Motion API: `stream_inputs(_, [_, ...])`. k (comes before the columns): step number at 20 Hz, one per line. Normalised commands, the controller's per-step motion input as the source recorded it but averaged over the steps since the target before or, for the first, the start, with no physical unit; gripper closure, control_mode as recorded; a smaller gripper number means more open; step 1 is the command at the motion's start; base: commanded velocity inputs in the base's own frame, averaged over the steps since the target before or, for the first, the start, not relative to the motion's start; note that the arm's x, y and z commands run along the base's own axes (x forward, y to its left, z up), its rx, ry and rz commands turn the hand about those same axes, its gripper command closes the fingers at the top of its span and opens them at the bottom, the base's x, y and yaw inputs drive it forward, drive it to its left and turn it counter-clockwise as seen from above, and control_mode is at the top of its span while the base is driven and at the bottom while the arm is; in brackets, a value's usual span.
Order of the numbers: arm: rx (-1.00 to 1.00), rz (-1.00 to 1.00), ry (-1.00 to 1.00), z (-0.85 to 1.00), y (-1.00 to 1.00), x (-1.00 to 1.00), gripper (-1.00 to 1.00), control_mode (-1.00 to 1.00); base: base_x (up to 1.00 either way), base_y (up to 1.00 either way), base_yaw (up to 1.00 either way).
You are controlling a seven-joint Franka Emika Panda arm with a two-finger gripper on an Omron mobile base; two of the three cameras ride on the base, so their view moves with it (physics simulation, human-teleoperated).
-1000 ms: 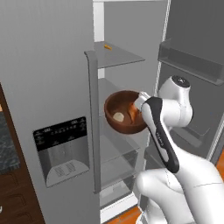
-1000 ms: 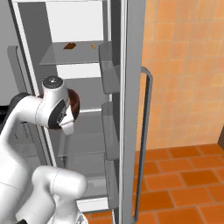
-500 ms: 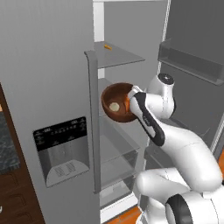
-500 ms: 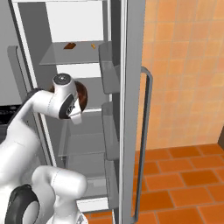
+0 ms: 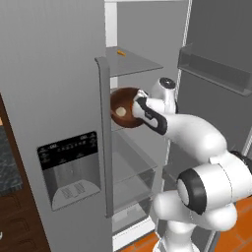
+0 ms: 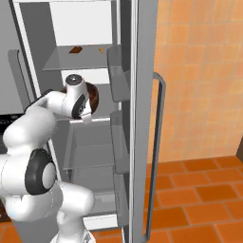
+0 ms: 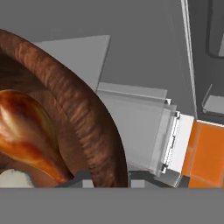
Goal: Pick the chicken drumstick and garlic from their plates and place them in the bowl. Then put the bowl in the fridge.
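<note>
One end effector (image 5: 139,106) grips the glossy brown bowl (image 5: 124,107), drumstick (image 7: 26,131) and garlic (image 7: 16,180) inside.

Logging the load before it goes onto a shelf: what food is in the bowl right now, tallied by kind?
Chicken drumstick: 1
Garlic: 1
Total: 2, both inside the bowl
</note>
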Motion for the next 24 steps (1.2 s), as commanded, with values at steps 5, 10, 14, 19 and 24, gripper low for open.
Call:
stream_inputs(5, [0.09,-0.01,0.0,-0.41,0.28,0.41,1.0,-1.0,0.0,0.0,0.0])
stream_inputs(10, [0.07,0.0,0.0,-0.6,0.27,0.31,1.0,-1.0,0.0,0.0,0.0])
stream_inputs(14, [0.0,-0.03,0.0,-0.34,0.33,0.59,1.0,-1.0,0.0,0.0,0.0])
stream_inputs(19, [0.0,-0.12,-0.05,-0.08,0.22,0.76,1.0,-1.0,0.0,0.0,0.0])
stream_inputs(24, [0.0,-0.09,-0.04,-0.11,0.06,0.6,1.0,-1.0,0.0,0.0,0.0])
